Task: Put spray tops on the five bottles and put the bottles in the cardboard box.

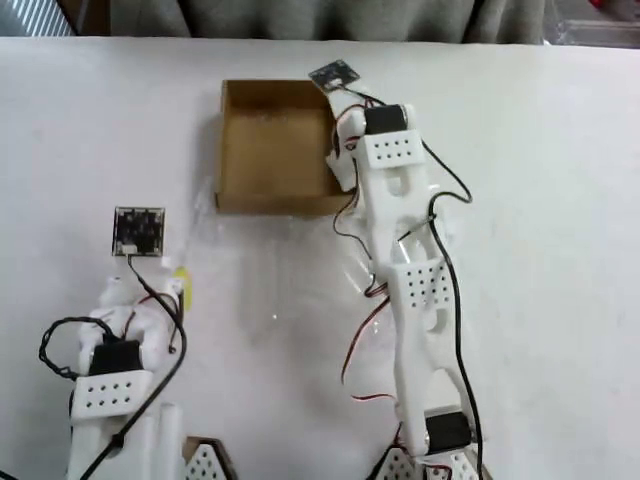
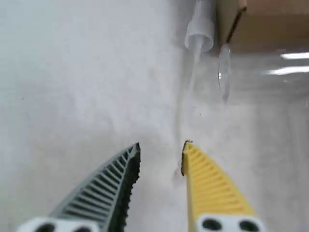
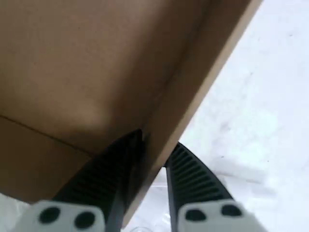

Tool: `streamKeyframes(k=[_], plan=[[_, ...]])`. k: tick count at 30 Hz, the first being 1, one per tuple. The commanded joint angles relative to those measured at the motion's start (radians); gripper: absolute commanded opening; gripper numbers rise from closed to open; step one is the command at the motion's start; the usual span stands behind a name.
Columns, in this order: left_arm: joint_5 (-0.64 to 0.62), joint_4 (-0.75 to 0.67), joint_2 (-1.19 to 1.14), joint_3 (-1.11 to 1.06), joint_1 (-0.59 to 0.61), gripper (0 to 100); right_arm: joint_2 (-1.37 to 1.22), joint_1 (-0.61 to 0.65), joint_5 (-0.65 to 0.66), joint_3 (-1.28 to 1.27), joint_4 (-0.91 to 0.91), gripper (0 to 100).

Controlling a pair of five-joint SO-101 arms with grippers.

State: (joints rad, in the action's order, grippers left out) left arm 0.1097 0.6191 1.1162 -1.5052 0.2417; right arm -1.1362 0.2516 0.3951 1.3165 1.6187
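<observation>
The right claw was clenched on one wall of the brown cardboard box, one finger inside, one outside. A pull could drag or tip the box. The left claw was released and empty over the white table. A clear plastic spray top lay near the box; being see-through, it could easily be missed or bumped away

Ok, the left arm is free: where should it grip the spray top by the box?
The spray top by its thick head, fingers across it from above: it seems to lie flat, and its thin tube trailing toward the left gripper could slip.
</observation>
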Motion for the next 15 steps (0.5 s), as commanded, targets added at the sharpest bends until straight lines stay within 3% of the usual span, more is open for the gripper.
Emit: streamKeyframes(k=[1,15], plan=[[-0.008,-0.028,0.019,0.006,-0.008,16,0.090,-0.015,0.037,0.034,0.079,1.7],[-0.008,-0.031,0.019,0.006,-0.008,16,0.108,-0.104,-0.074,-0.018,0.108,1.6]])
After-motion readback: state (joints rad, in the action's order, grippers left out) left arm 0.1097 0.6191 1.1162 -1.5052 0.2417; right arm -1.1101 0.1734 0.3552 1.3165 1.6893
